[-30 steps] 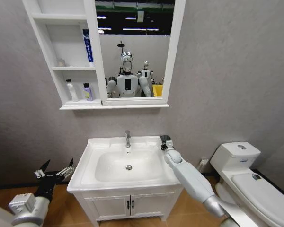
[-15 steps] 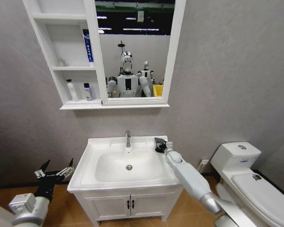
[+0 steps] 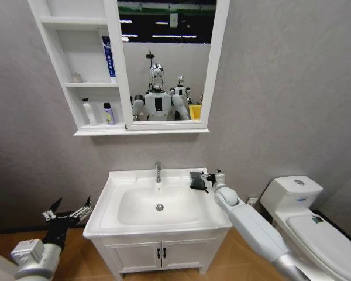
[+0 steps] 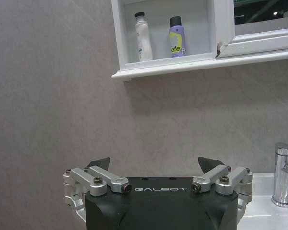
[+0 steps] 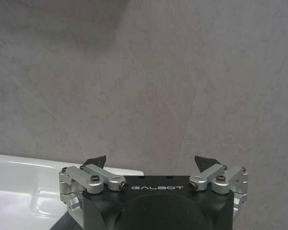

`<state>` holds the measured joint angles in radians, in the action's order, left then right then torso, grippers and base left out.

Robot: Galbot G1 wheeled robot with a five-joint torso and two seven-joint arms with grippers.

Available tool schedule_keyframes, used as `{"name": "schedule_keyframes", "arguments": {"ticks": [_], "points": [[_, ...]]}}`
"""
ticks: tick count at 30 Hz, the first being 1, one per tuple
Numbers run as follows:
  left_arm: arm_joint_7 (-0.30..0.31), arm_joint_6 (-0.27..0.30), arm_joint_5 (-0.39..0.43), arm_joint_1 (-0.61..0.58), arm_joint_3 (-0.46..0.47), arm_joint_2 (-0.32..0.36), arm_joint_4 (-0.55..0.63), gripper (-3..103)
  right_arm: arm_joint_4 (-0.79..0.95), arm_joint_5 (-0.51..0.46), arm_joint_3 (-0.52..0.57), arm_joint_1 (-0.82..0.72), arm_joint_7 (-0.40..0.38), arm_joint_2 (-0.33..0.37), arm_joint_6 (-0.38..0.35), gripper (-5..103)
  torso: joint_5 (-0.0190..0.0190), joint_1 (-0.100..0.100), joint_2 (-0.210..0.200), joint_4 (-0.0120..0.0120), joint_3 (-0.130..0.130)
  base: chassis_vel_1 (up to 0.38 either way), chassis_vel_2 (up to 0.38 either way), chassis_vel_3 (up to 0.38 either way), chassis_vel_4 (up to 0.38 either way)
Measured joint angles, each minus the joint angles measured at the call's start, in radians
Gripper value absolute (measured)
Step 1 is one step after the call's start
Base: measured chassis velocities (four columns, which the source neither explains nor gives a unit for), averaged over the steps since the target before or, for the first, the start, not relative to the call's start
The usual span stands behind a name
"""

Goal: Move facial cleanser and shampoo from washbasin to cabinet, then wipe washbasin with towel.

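Over the last second our right gripper (image 3: 213, 175) has let go of the towel (image 3: 196, 180) and drawn back. A second ago it sat over the cloth at the back right corner of the washbasin (image 3: 123, 175); half a second ago the cloth had slid a little toward the tap (image 3: 158, 171). Now the dark towel lies by itself on the rim at about 2 o'clock from the drain (image 3: 159, 206), and the gripper stands just beside it on its 3 o'clock side, near the basin's right edge. In the right wrist view its fingers (image 5: 97, 161) are spread wide with nothing between them, facing the grey wall above the basin's white rim (image 5: 19, 165).

Our left gripper (image 3: 66, 213) has not moved: it hangs low at roughly 9 o'clock from the basin, off its left edge, also spread wide and empty, as the left wrist view confirms (image 4: 153, 165).

The white bottle (image 3: 89, 111) and the purple bottle (image 3: 107, 113) stand side by side in the lowest compartment of the cabinet (image 3: 76, 85), so we judge the moving step done. With the towel released on the rim and the bowl bare, we read this as the close of the wipe, though we cannot tell from here how much of the basin was covered.
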<state>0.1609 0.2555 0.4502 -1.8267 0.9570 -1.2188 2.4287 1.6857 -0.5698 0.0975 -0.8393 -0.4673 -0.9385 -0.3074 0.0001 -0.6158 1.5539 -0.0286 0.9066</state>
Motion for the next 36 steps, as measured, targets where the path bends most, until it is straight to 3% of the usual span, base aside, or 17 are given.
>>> {"name": "schedule_keyframes", "arguments": {"ticks": [1, 3, 4, 6, 7, 10, 13, 18, 36], "points": [[0.0, 0.0, 0.0, 0.0, 0.0, 0.0, 0.0, 100, 0.0, 0.0, 0.0, 0.0, 0.0, 0.0, 0.0, 100, 0.0, 0.0, 0.0, 0.0, 0.0, 0.0, 0.0, 0.0, 0.0], [0.0, 0.0, 0.0, 0.0, 0.0, 0.0, 0.0, 100, 0.258, 0.033, 0.106, -0.218, -0.029, 0.051, -0.016, 100, -0.0001, 0.0, 0.0, -0.0007, 0.0, 0.0, 0.0, 0.0, 0.0], [0.0, 0.0, 0.0, 0.0, 0.0, 0.0, 0.0, 100, 0.258, 0.033, 0.106, -0.218, -0.029, 0.051, -0.016, 100, -0.0001, 0.0, 0.0, -0.0007, 0.0, 0.0, 0.0, 0.0, 0.0], [0.0, 0.0, 0.0, 0.0, 0.0, 0.0, 0.0, 100, 0.501, 0.077, 0.212, -0.48, -0.042, 0.065, -0.028, 100, 0.0001, 0.0, 0.0, -0.0012, 0.0, 0.0, 0.0, 0.0, 0.0], [0.0, 0.0, 0.0, 0.0, 0.0, 0.0, 0.0, 100, 0.501, 0.077, 0.212, -0.48, -0.042, 0.065, -0.028, 100, 0.0001, 0.0, 0.0, -0.0012, 0.0, 0.0, 0.0, 0.0, 0.0], [0.0, 0.0, 0.0, 0.0, 0.0, 0.0, 0.0, 100, 0.73, 0.165, 0.334, -0.785, -0.042, 0.019, -0.03, 100, -0.0002, 0.001, 0.0, -0.0008, 0.0, 0.0, 0.0, 0.0, 0.0], [0.0, 0.0, 0.0, 0.0, 0.0, 0.0, 0.0, 100, 0.809, 0.246, 0.367, -0.913, -0.025, -0.029, -0.028, 100, -0.0008, 0.001, 0.0, -0.0008, 0.0, 0.0, 0.0, 0.0, 0.0], [0.0, 0.0, 0.0, 0.0, 0.0, 0.0, 0.0, 100, 0.831, 0.339, 0.381, -0.977, -0.011, -0.093, -0.018, 100, -0.0001, 0.0, 0.0, -0.0003, 0.0, 0.0, 0.0, 0.0, 0.0], [0.0, 0.0, 0.0, 0.0, 0.0, 0.0, 0.0, 100, 0.82, 0.456, 0.354, -1.059, 0.03, -0.199, 0.027, 100, -0.0005, 0.0, 0.0, -0.0007, 0.0, 0.133, -0.136, -0.132, 0.13]]}}
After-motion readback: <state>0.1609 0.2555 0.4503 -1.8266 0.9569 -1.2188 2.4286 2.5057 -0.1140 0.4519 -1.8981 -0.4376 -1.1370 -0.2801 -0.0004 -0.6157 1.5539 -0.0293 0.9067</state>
